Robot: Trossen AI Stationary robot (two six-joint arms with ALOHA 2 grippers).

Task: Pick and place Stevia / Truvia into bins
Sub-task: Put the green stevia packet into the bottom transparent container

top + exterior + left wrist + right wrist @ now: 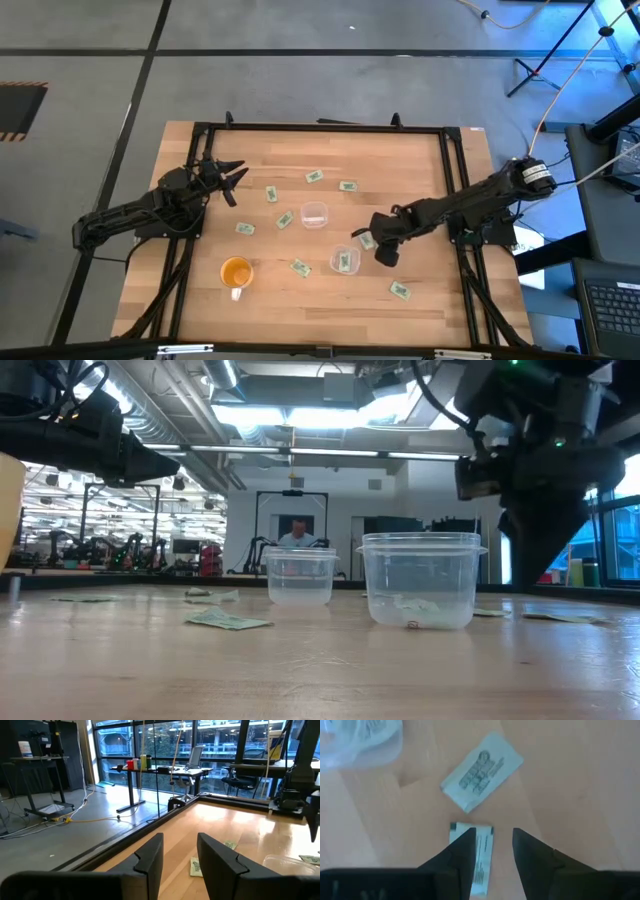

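I've got the right gripper [492, 847] jaws apart, low over a sweetener packet [479, 855] beside a clear cup [345, 261], nothing gripped; left gripper [180, 855] parted, empty.

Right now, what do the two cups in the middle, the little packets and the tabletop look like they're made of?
Cups: probably clear plastic; the room shows through their glossy walls.
Packets: apparently matte paper, printed, lying flat, one slightly creased.
Tabletop: looks like light wood, grain and plank lines visible, smooth with a faint sheen.
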